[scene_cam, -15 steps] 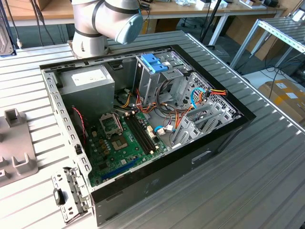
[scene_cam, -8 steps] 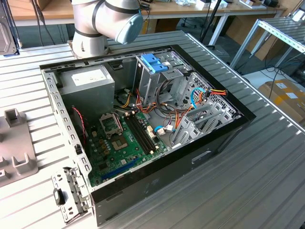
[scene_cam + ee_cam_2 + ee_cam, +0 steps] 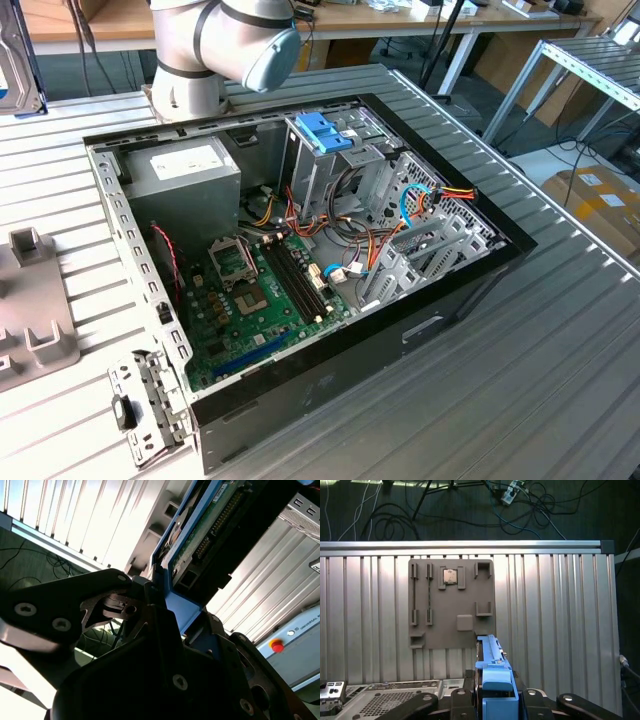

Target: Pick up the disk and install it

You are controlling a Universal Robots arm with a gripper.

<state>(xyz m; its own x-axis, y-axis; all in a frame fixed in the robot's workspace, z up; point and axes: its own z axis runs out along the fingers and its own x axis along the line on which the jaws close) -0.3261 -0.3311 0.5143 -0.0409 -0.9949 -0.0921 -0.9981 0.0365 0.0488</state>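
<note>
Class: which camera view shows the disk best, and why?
The second wrist view: the disk shows its blue frame and green circuit-board face, clamped in the gripper. In the first wrist view the disk stands edge-on, just a narrow blue frame.

Disk (image 3: 492, 680) stands edge-on, blue frame toward the camera, clamped on both sides by the black fingers (image 3: 532, 697). Beyond it, a ribbed metal counter (image 3: 560, 620) carries a grey plate (image 3: 451, 615) with slots and brackets. A square chip (image 3: 450, 576) sits in one recess. A perforated case (image 3: 380, 700) lies beside the fingers. Cables (image 3: 520, 505) trail over the dark floor past the counter's edge.
</note>
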